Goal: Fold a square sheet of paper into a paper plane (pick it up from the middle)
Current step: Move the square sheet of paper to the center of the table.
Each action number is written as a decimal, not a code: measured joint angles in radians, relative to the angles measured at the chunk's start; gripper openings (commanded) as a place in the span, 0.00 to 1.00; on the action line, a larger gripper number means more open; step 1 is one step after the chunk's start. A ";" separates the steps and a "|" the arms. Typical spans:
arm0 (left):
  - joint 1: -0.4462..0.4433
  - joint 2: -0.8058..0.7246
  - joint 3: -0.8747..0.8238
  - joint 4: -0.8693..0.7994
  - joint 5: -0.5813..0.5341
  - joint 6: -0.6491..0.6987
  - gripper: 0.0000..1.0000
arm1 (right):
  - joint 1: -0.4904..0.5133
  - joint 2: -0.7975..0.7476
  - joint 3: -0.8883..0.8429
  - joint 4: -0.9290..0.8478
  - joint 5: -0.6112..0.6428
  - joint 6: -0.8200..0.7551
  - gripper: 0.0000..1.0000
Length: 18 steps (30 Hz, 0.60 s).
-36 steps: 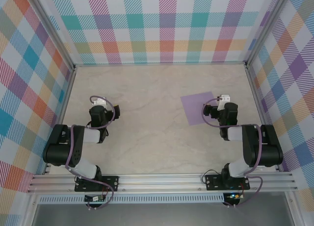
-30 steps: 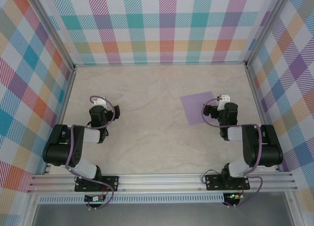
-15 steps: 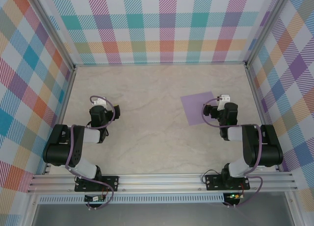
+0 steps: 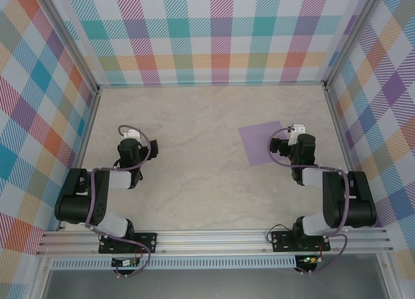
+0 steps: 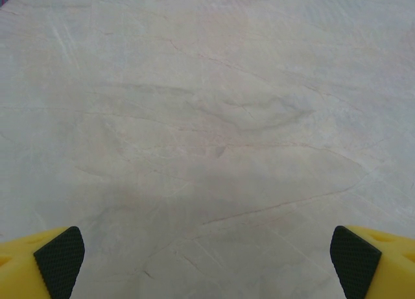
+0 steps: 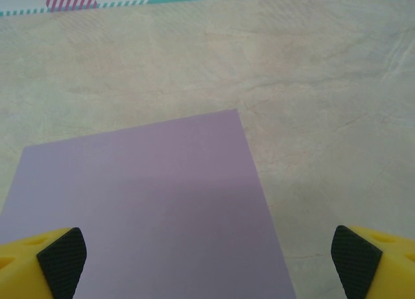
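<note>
The square sheet of paper (image 4: 258, 143) is plain lavender and lies flat and uncreased on the pale marble-look table, right of centre. My right gripper (image 4: 289, 144) hovers over its right edge, open. In the right wrist view the paper (image 6: 149, 208) spreads under and ahead of the right gripper (image 6: 207, 263), whose yellow fingers (image 6: 58, 260) stand wide apart with nothing between them. My left gripper (image 4: 130, 145) is over bare table on the left, far from the paper. In its own view the left gripper (image 5: 207, 266) is open and empty. The paper plane is out of view.
Checked colourful walls (image 4: 214, 33) close the table on the back, left and right, with metal posts (image 4: 332, 85) at the corners. An aluminium rail (image 4: 214, 240) carries both arm bases at the near edge. Bare tabletop (image 4: 194, 156) lies between the arms.
Both arms have shifted slightly. The paper has not moved and both grippers stay open.
</note>
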 measured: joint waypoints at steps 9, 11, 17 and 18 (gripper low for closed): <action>0.000 -0.208 0.358 -0.594 -0.028 -0.204 1.00 | -0.003 -0.105 0.424 -0.663 -0.002 0.292 1.00; 0.000 -0.219 0.443 -0.736 -0.025 -0.267 1.00 | -0.003 -0.068 0.486 -0.762 -0.062 0.350 1.00; 0.000 -0.219 0.558 -0.998 0.053 -0.341 1.00 | -0.003 0.123 0.566 -0.924 -0.274 0.501 0.96; 0.000 -0.219 0.554 -1.019 0.067 -0.342 1.00 | -0.003 0.153 0.572 -0.934 -0.301 0.520 0.96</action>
